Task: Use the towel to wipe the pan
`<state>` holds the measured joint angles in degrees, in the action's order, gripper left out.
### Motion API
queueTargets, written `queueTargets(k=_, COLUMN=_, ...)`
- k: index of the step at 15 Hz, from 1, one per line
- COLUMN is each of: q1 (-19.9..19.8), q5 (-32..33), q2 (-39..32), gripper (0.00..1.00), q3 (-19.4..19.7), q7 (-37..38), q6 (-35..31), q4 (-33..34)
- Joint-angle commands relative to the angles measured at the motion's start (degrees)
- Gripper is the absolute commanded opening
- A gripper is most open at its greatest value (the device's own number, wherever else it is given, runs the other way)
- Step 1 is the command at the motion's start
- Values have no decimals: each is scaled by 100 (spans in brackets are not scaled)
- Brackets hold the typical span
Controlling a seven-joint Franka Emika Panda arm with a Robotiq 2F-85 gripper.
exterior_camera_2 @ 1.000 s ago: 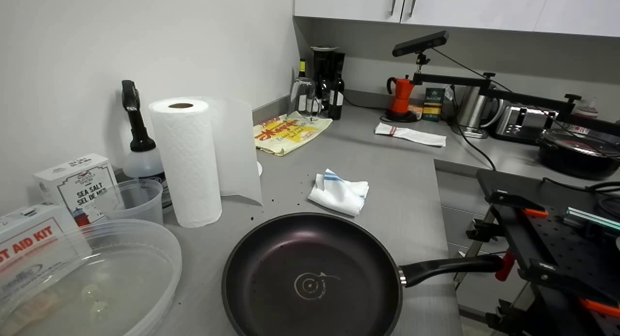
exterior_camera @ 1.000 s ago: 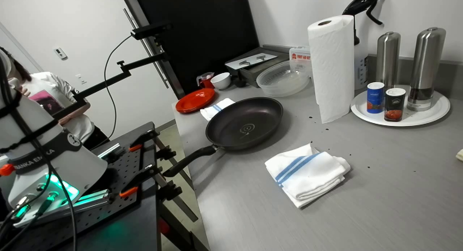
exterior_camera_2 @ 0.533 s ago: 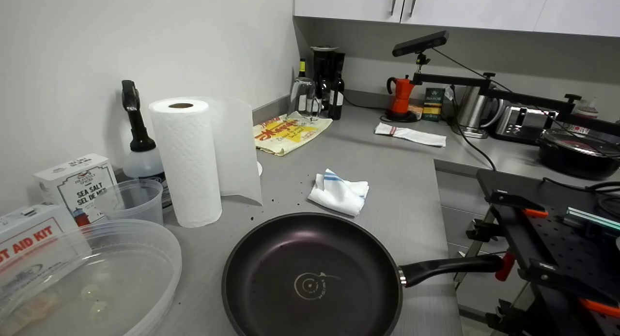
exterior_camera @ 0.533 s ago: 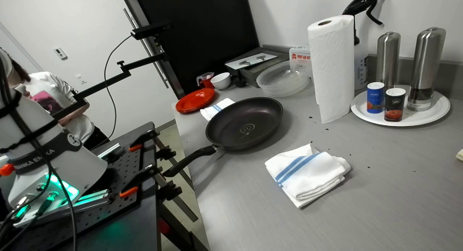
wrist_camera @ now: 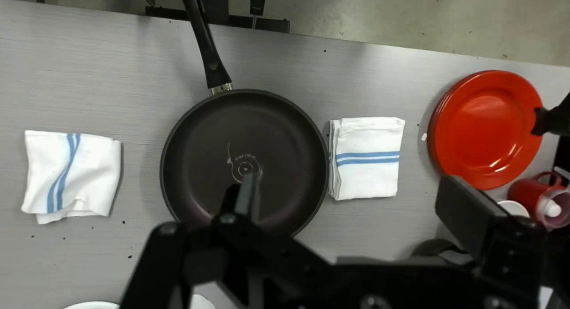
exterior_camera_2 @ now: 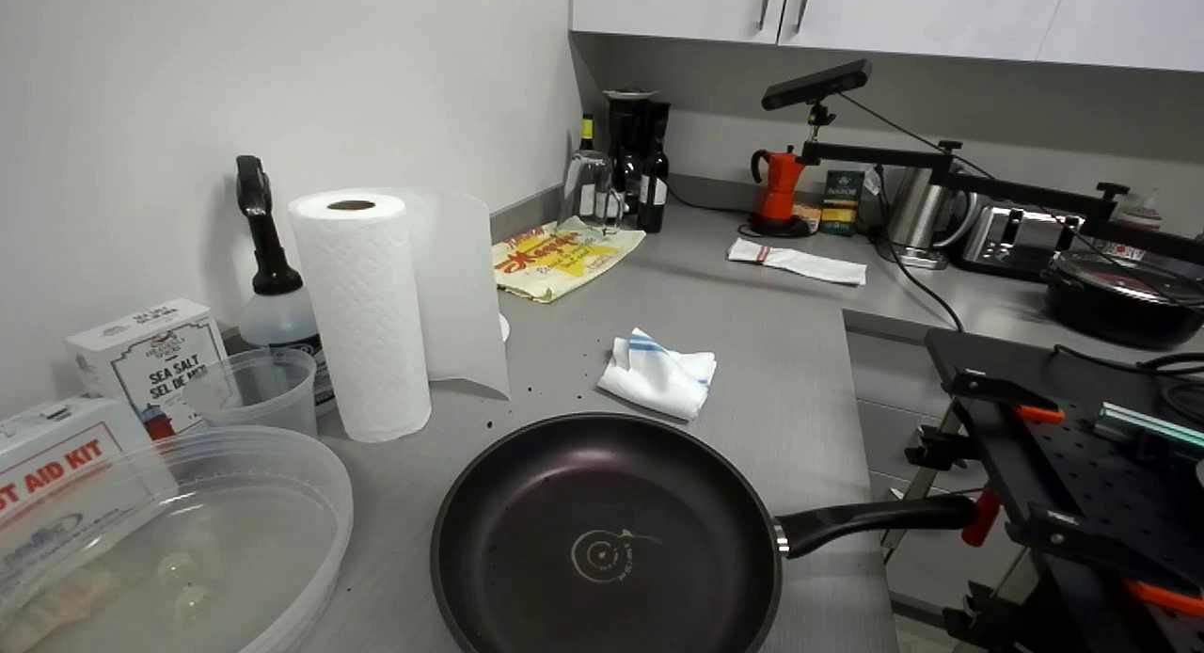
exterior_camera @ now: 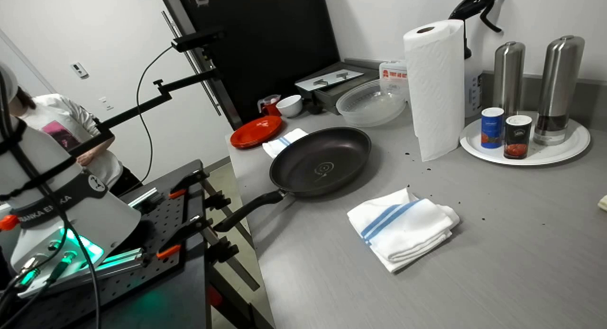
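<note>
The pan (exterior_camera: 320, 163), round and dark with a long black handle, lies on the counter. It also shows in an exterior view (exterior_camera_2: 602, 540) and the wrist view (wrist_camera: 276, 135). The towel (exterior_camera: 403, 229), rumpled white cloth with blue stripes, lies apart from the pan; it shows in an exterior view (exterior_camera_2: 658, 375) and at left in the wrist view (wrist_camera: 71, 175). A second, neatly folded striped cloth (wrist_camera: 367, 157) lies close beside the pan's other side, partly hidden in an exterior view (exterior_camera: 284, 141). My gripper (wrist_camera: 349, 184) is open and empty, above the pan and folded cloth.
Red plates (wrist_camera: 490, 126) and a red jug (wrist_camera: 534, 195) stand beyond the folded cloth. A paper roll (exterior_camera: 436, 87), a white plate (exterior_camera: 526, 158) with shakers and mills, and a clear tub (exterior_camera: 374, 106) line the wall side. The pan's handle sticks over the counter edge.
A small dark part, probably of my arm or gripper, has come into view at the top edge of an exterior view. The person shifted slightly. The pan and cloths have not moved.
</note>
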<state>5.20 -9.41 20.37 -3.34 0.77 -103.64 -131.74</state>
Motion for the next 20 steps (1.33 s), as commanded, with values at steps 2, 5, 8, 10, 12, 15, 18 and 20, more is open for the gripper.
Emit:
queueTargets(k=2, q1=-236, q5=121, q2=-479, gripper=100, q3=-15, q7=395, q6=-934, q4=-228)
queueTargets(k=5, q1=-378, q5=227, q2=-795, gripper=100, q3=32, q7=586, q6=-1509, q4=-330)
queueTargets(k=8, q1=-510, q5=335, q2=-1092, gripper=100, q3=102, q7=766, q6=-1929, q4=-360)
queueTargets(k=10, q1=-603, q5=430, q2=-1289, gripper=100, q3=172, q7=861, q6=-2159, q4=-361)
queueTargets(k=12, q1=-687, q5=561, q2=-1491, gripper=100, q3=252, q7=975, q6=-2394, q4=-357)
queueTargets(k=15, q1=-814, q5=813, q2=-1788, gripper=100, q3=390, q7=1119, q6=-2723, q4=-354)
queueTargets(k=18, q1=-916, q5=1039, q2=-2071, gripper=100, q3=541, q7=1261, q6=-3000, q4=-343)
queueTargets(k=20, q1=-971, q5=1116, q2=-2308, gripper=100, q3=648, q7=1348, q6=-3213, q4=-320)
